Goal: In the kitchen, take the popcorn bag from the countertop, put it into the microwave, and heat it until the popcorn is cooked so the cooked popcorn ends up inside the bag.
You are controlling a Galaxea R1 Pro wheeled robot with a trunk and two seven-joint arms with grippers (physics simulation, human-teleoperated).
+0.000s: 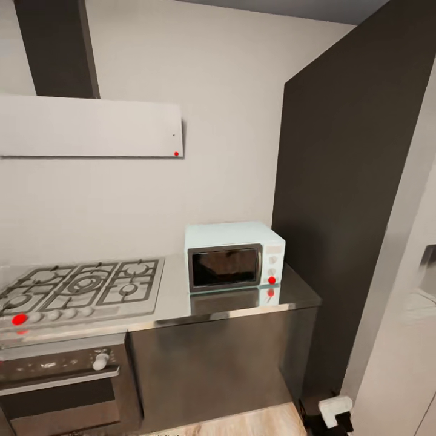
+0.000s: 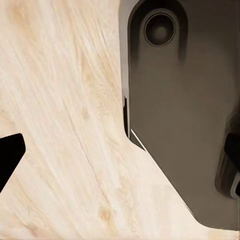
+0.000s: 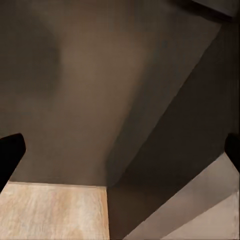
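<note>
One microwave on countertop

My microwave looks smooth mint plastic — dark glossy glass door. The countertop gleams, polished steel; floor — pale grained wood.

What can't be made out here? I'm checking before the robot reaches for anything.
- Inside of the pale mint-blue boxy microwave, head view: its dark glass door hides it.
- Steel oven with knobs, head view: cut off by the picture's left and lower edges.
- Markings on the microwave's two knobs: too small to read.
- Left tool and right tool, wrist views: fingertips cut off at the picture edges.
</note>
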